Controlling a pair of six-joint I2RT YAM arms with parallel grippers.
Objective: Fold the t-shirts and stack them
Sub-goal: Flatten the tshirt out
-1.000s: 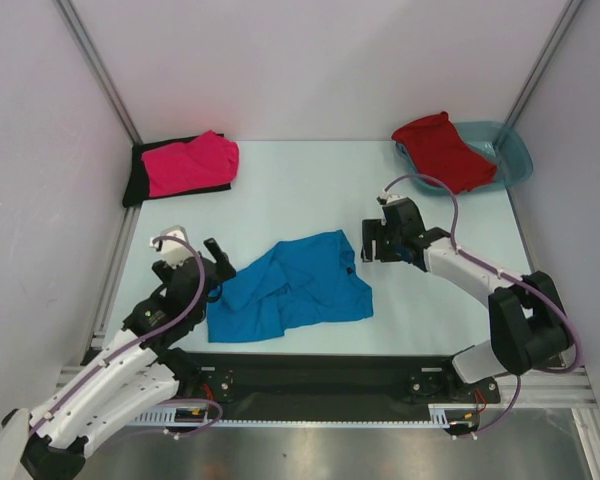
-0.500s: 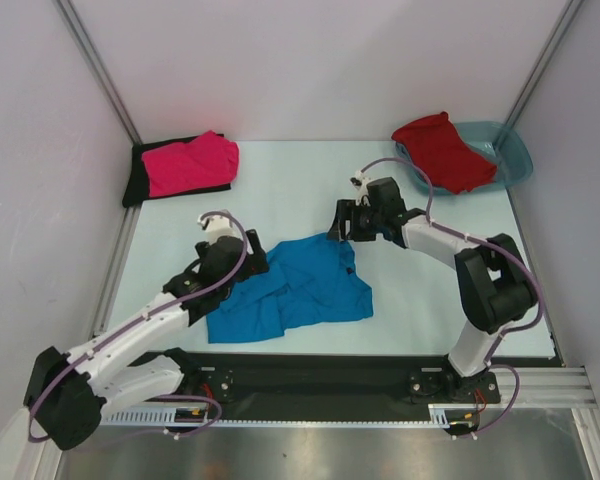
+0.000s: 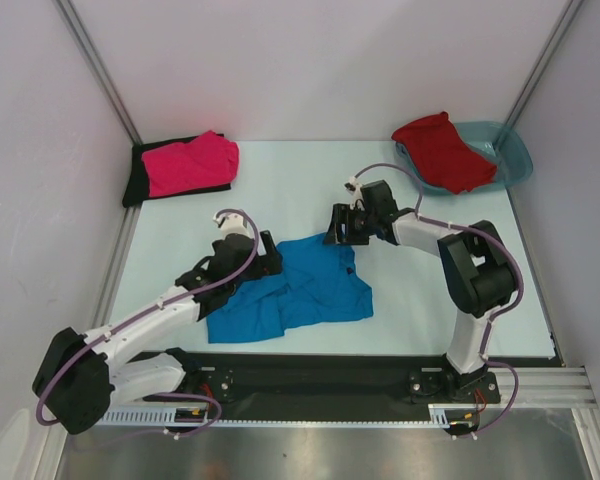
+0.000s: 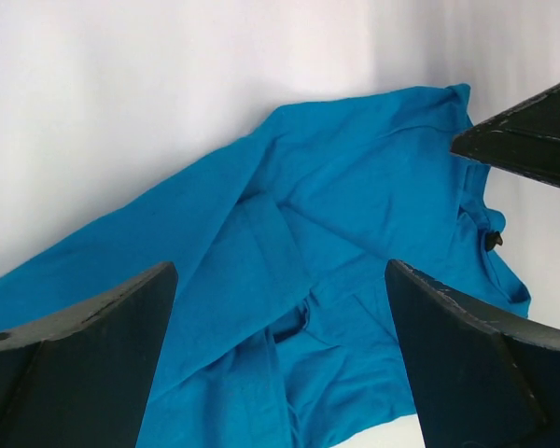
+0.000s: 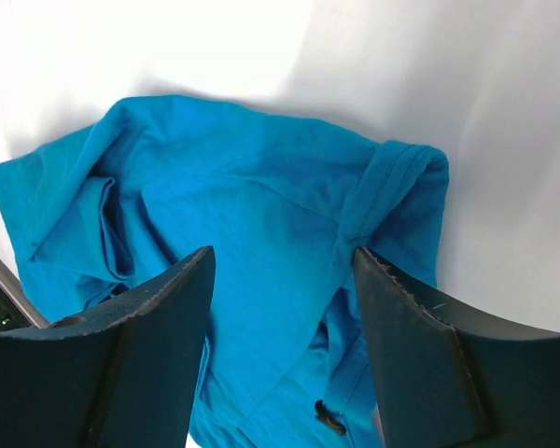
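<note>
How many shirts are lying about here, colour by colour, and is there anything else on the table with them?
Blue t-shirt: 1
Red t-shirt: 1
Pink t-shirt: 1
Black t-shirt: 1
Teal plastic tub: 1
Total: 5 things, 4 of them shirts.

Blue t-shirt (image 4: 355, 215): one, crumpled and creased, lying on the pale worktop (image 4: 121, 84); small dark tab (image 4: 492, 240) near its right edge.
Left gripper (image 4: 278, 280): dark jaws set wide apart, cloth showing between them.
Dark pointed part (image 4: 532, 140): upper right, by the shirt's far corner.
</note>
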